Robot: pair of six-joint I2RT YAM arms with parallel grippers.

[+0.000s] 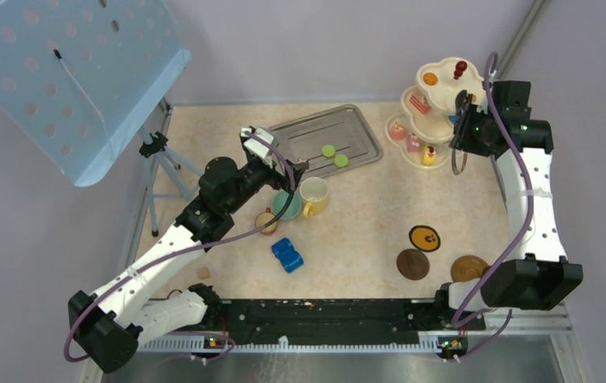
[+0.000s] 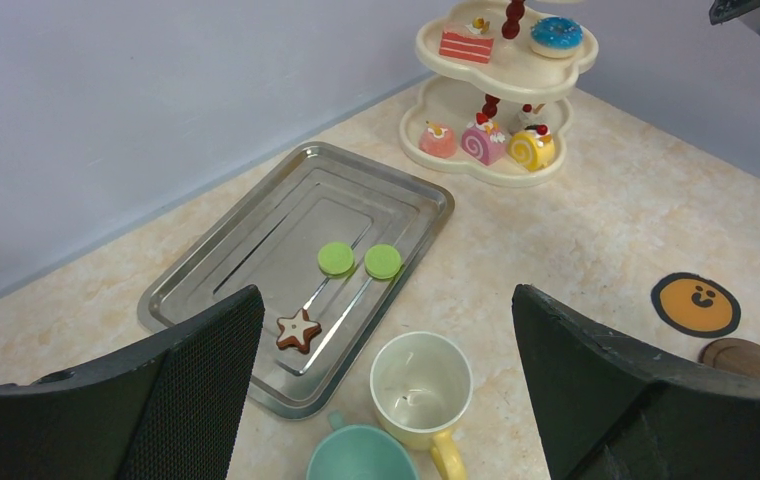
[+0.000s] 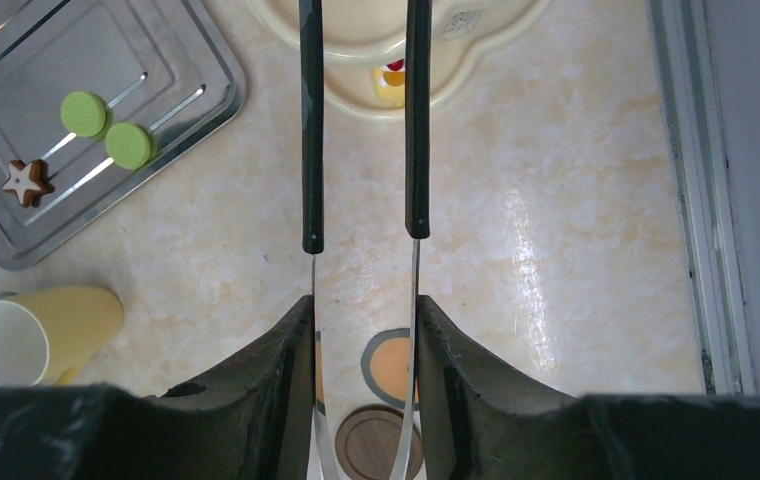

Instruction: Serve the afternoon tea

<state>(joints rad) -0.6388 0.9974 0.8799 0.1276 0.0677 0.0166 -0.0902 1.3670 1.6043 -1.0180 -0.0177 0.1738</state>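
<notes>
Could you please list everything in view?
Cream three-tier scalloped stand: one, far right.
Toy cakes: several, mixed colours, on stand.
Silver metal tray: one, far centre.
Green macarons: two, on tray.
Brown star biscuit: one, on tray.
Teal cup, yellow-and-cream mug, small brown cup: one each, centre-left.
Round brown coasters: two, near right.
Orange smiley coaster: one, beside them.
Blue toy car: one, centre.
Pale blue perforated panel: one, left.
Black-sleeved metal tongs: one, far right.
Left gripper: open, over cups.
Right gripper: shut on tongs.
</notes>
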